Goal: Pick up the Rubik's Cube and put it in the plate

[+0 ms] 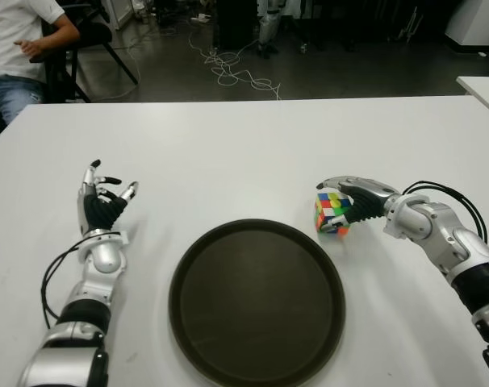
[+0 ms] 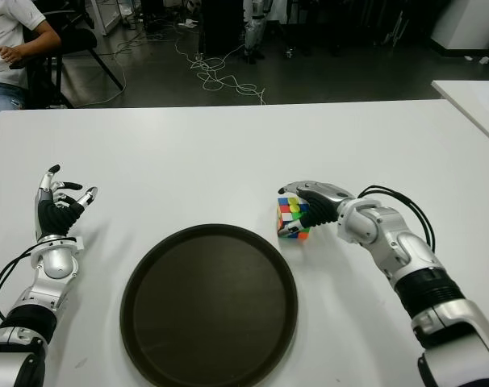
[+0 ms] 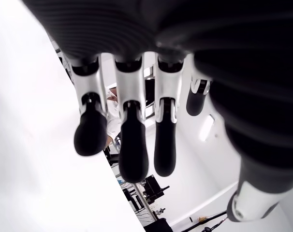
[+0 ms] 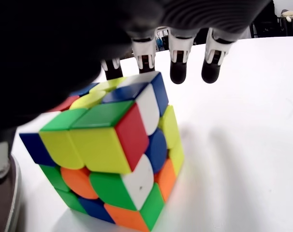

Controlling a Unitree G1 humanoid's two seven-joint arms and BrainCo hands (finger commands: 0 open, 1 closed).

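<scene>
The Rubik's Cube [image 1: 332,213] stands on the white table [image 1: 244,153], just off the right rim of the dark round plate [image 1: 182,272]. My right hand [image 1: 346,195] is at the cube from the right side. Its fingers [image 4: 178,72] reach along the cube's [image 4: 112,154] far side and do not close on it. The cube's base stays on the table. My left hand [image 1: 106,195] shows left of the plate, upright, with its fingers [image 3: 132,145] spread and nothing in them.
A seated person [image 1: 18,40] and a chair [image 1: 87,36] are beyond the table's far left corner. Cables [image 1: 236,72] lie on the floor behind. A second white table [image 1: 482,85] shows at the right edge.
</scene>
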